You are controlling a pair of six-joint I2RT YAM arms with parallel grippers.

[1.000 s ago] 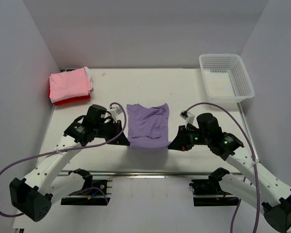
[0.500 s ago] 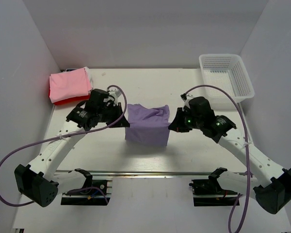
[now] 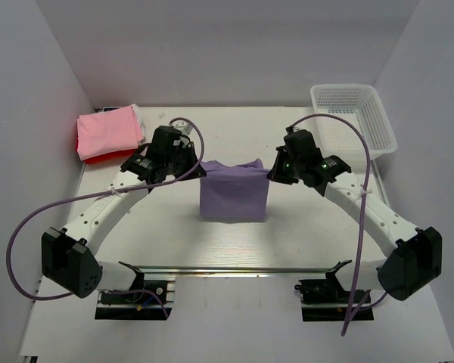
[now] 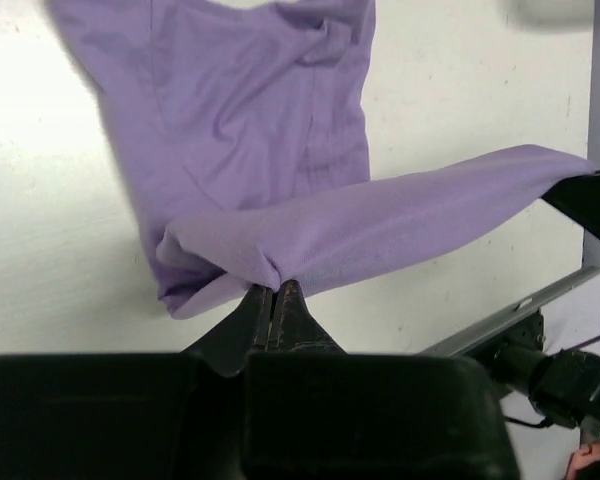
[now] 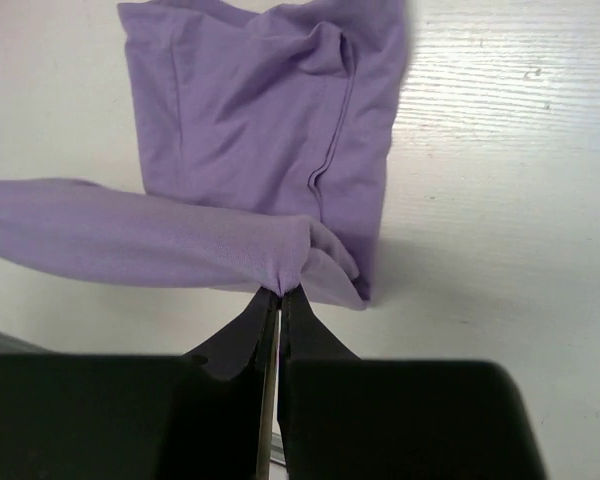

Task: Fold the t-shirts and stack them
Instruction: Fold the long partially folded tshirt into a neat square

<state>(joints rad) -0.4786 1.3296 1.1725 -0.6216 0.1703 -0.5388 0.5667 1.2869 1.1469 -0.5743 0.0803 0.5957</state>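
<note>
The lavender-purple t-shirt lies at the table's middle, with its near edge lifted and stretched between my two grippers over the rest of the shirt. My left gripper is shut on the shirt's left corner. My right gripper is shut on its right corner. The flat part of the shirt shows above the lifted edge in both wrist views. The folded light pink t-shirt lies on the red t-shirt at the far left corner.
A white mesh basket stands at the far right corner. White walls close the table on three sides. A metal rail runs along the near edge.
Both grippers have carried the shirt's near edge up and toward the far side, folding it over the rest of the shirt. The arms have stretched out farther from their bases.
</note>
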